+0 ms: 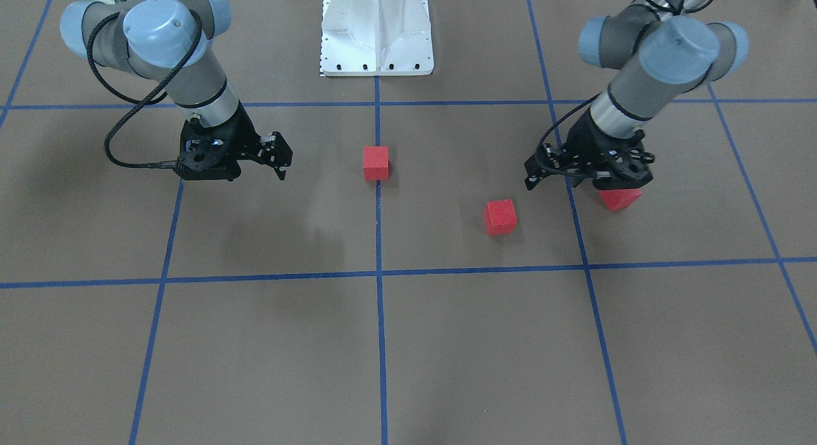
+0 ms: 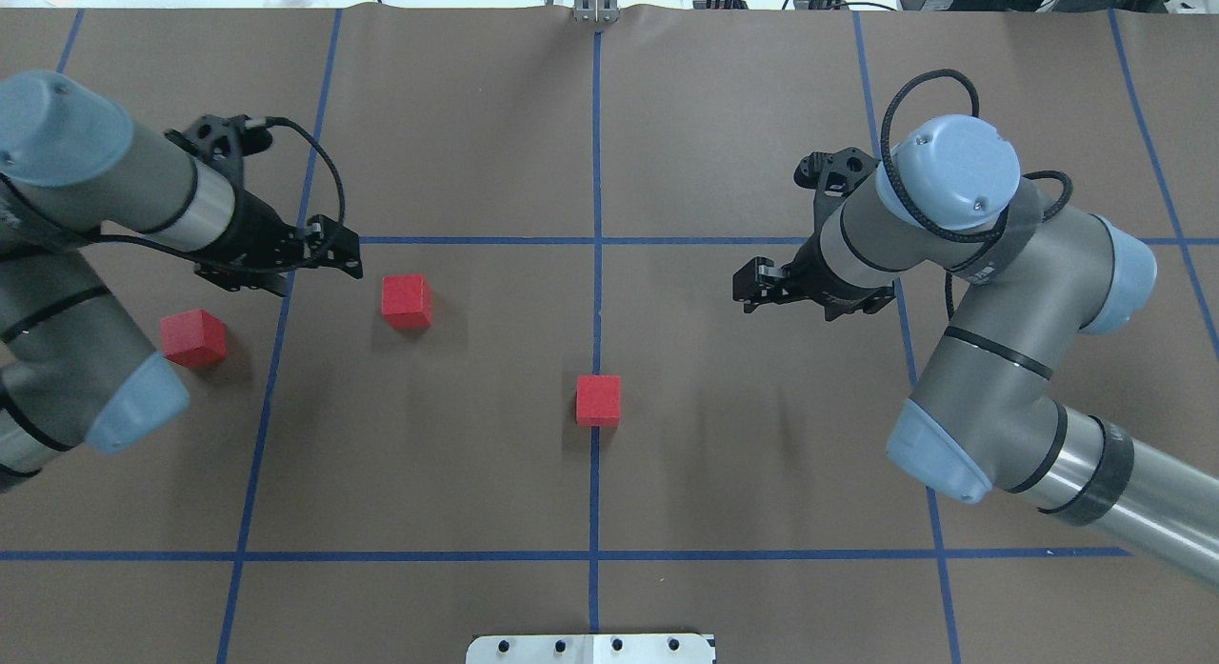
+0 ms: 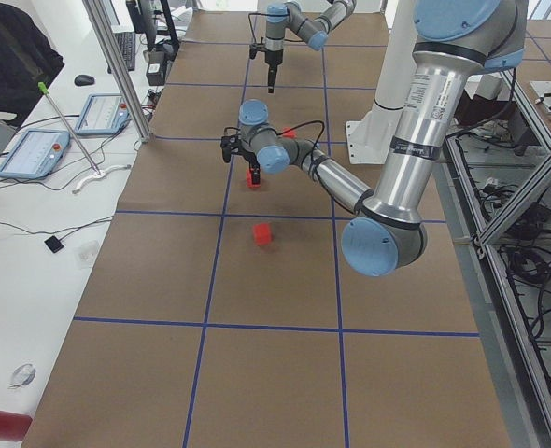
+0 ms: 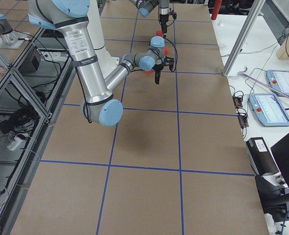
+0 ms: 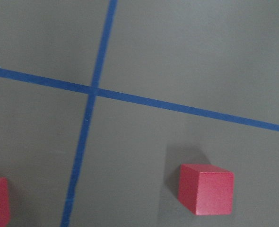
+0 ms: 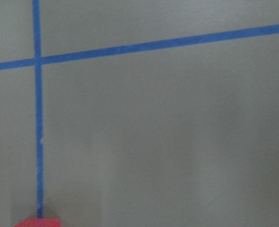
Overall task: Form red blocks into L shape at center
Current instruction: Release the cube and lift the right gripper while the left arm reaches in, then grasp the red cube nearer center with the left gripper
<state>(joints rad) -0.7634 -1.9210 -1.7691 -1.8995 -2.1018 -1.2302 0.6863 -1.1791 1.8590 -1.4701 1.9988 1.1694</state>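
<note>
Overhead: left tool (image 2: 348,252) empty, jaws apart. Nearest red block (image 2: 407,301) at its 4 o'clock; centred block (image 2: 598,400) farther, same bearing.

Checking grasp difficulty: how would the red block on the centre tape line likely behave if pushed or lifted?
The red block looks rigid and flat-faced, so it should slide, not roll. Its matte faces probably grip well. As wide as tall, it likely resists tipping.

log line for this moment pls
phase: L not formed | first block on center line | second block, third block on robot's left, apart | left pincer open, empty | right pincer open, empty
</note>
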